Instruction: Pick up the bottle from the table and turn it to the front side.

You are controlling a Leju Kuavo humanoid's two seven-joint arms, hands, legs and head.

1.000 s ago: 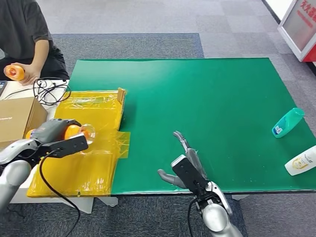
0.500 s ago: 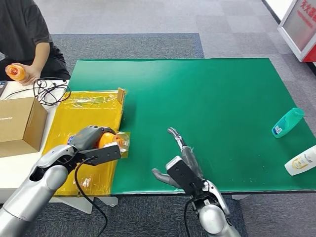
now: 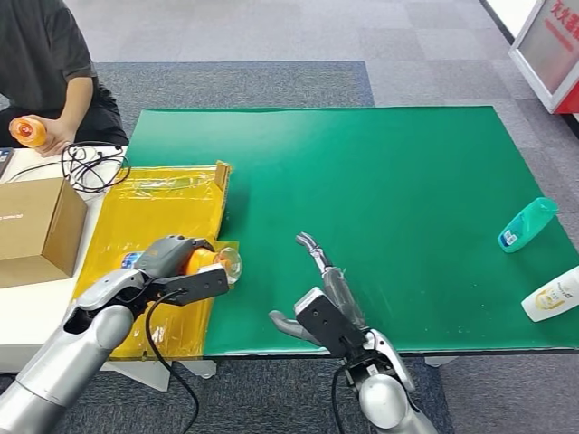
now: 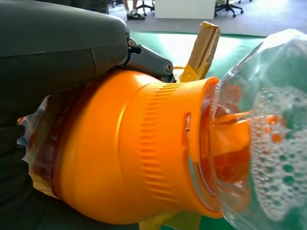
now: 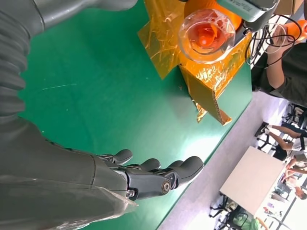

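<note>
We see the left hand (image 3: 174, 256) gripping the orange bottle (image 3: 204, 260) on its side, just above the near left edge of the green table (image 3: 383, 181), where yellow film (image 3: 156, 212) covers a flattened box. The bottle's clear cap (image 3: 231, 264) points toward the right hand (image 3: 321, 303). In the left wrist view the grey cover and thumb (image 4: 148, 60) press on the bottle's (image 4: 137, 153) orange body, and its clear cap (image 4: 267, 129) holds foam. The right hand hovers over the table's near edge, holding nothing, with its fingers (image 5: 163, 175) stretched out and apart.

At the table's far right lie 2 more bottles, 1 teal (image 3: 527, 223) and 1 white (image 3: 552, 295), well apart from both hands. At the upper left a person's hand (image 3: 51, 136) holds a 2nd orange bottle (image 3: 27, 132), beside a cardboard box (image 3: 37, 226) and coiled cables (image 3: 92, 165).
</note>
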